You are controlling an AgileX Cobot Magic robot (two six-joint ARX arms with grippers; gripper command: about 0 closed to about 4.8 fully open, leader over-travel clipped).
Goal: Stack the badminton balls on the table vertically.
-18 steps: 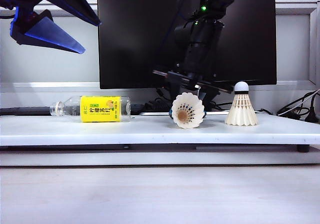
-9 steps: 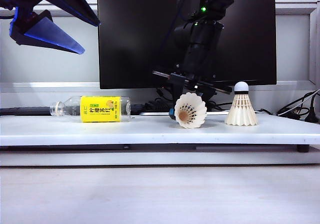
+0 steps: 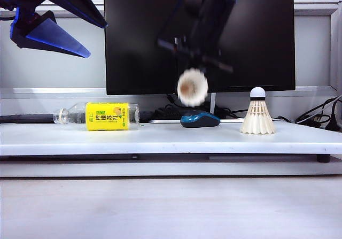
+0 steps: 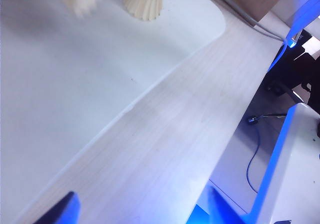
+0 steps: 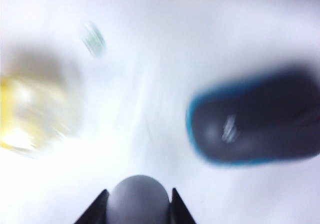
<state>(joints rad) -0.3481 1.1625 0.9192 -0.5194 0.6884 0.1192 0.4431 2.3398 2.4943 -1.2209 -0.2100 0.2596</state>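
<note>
Now that the feathered shuttlecock point(image 3: 192, 87) has left the white worktop point(image 3: 160, 138) and hangs blurred before the dark monitor point(image 3: 133, 36), clamped by its rounded cork tip in the right pincer point(image 5: 139, 204), stacking can begin. Its upright, cone-skirted partner point(image 3: 258, 113) waits beyond the uncovered glossy mouse point(image 3: 200, 120). Raised far left, the left pincer point(image 3: 51, 20) gapes empty.
</note>
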